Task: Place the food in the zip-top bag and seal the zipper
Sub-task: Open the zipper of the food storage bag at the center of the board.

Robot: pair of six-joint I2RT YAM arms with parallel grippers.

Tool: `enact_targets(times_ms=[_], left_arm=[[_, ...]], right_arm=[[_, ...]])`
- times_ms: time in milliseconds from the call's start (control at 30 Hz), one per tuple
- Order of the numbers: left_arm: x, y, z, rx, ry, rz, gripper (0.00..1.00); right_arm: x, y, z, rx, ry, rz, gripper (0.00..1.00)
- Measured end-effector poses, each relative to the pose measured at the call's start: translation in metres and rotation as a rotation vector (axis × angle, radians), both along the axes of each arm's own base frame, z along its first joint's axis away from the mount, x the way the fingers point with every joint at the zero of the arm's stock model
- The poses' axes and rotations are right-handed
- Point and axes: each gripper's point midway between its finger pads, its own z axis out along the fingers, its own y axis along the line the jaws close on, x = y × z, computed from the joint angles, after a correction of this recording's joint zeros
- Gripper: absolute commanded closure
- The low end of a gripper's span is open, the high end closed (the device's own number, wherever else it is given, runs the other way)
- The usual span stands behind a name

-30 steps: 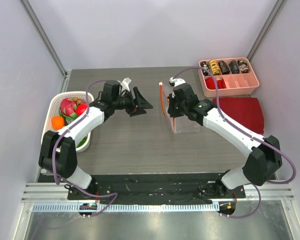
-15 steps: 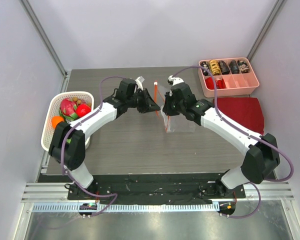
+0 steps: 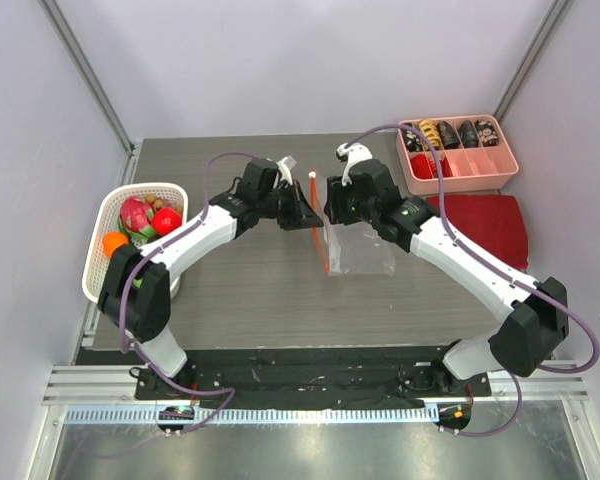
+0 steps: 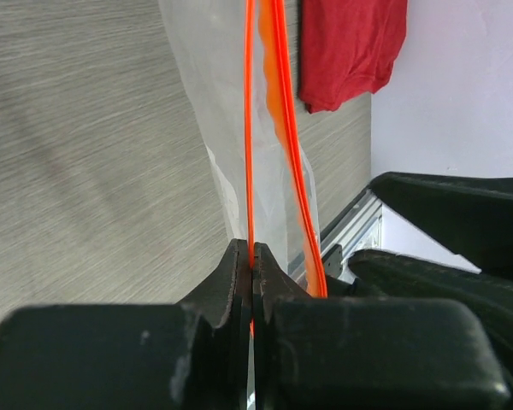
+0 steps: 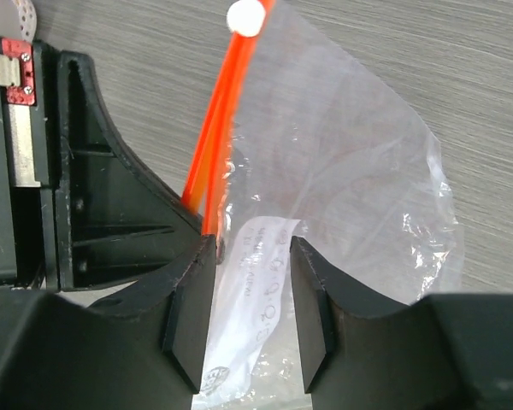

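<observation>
— What's new?
— The left claw point(image 4: 252, 256) has moved a little and now clenches one lip of the zipper point(image 4: 250, 128), so the mouth can be spread. The orange fruit point(image 3: 115, 243) and red fruit point(image 3: 166, 220) lie off to its left.
— The right claw point(image 5: 248, 256)?
— Its wrist view shows pads apart with zip-top bag point(image 5: 350, 196) film between them. It is not pinching.

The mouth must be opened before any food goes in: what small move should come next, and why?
Probably shut the right tool on the crinkly clear plastic zip-top bag. Its jaws stand apart around the film, while the left tool is shut on one lip of the orange-red zipper strip; both could then part the mouth.
</observation>
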Motion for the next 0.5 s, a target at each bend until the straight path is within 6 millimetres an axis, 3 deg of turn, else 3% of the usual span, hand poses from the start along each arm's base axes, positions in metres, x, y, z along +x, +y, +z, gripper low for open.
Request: enact_targets(times_ms=[133, 267, 400, 500], left_arm=[[0.002, -0.002, 0.008, -0.003, -0.013, -0.001, 1.00], [0.002, -0.003, 0.012, -0.003, -0.020, -0.004, 1.00], [0.000, -0.005, 0.011, 0.002, -0.018, -0.010, 1.00], [-0.001, -0.005, 0.011, 0.006, -0.023, -0.017, 1.00]], right_arm=[[-0.004, 0.004, 0.000, -0.002, 0.009, 0.039, 0.39], [-0.010, 0.011, 0.000, 0.017, 0.028, 0.086, 0.37], [-0.017, 0.019, -0.001, 0.007, 0.030, 0.137, 0.59], [-0.013, 0.016, -0.003, -0.043, 0.007, 0.128, 0.66]])
